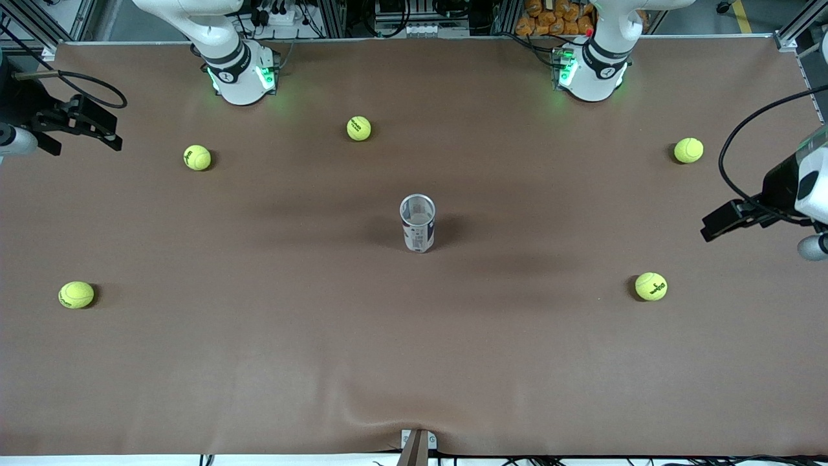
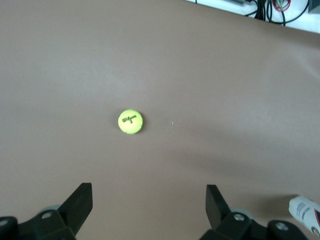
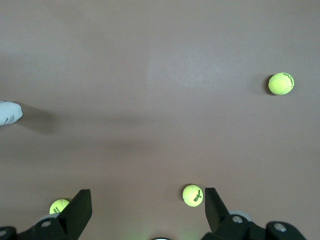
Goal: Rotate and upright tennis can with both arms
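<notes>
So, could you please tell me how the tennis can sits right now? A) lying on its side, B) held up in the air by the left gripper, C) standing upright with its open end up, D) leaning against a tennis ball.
C: the tennis can stands alone mid-table, silvery rim up, while the left gripper and the right gripper hang open at the table's ends.

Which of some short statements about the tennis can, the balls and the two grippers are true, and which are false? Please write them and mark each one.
1. The tennis can stands upright in the middle of the table. True.
2. The left gripper holds the can. False: its fingers are open and hold nothing.
3. Five tennis balls lie on the table. True.
4. The right gripper is shut on a ball. False: it is open and empty.
5. A ball sits inside the can. False: the open can looks empty.
</notes>
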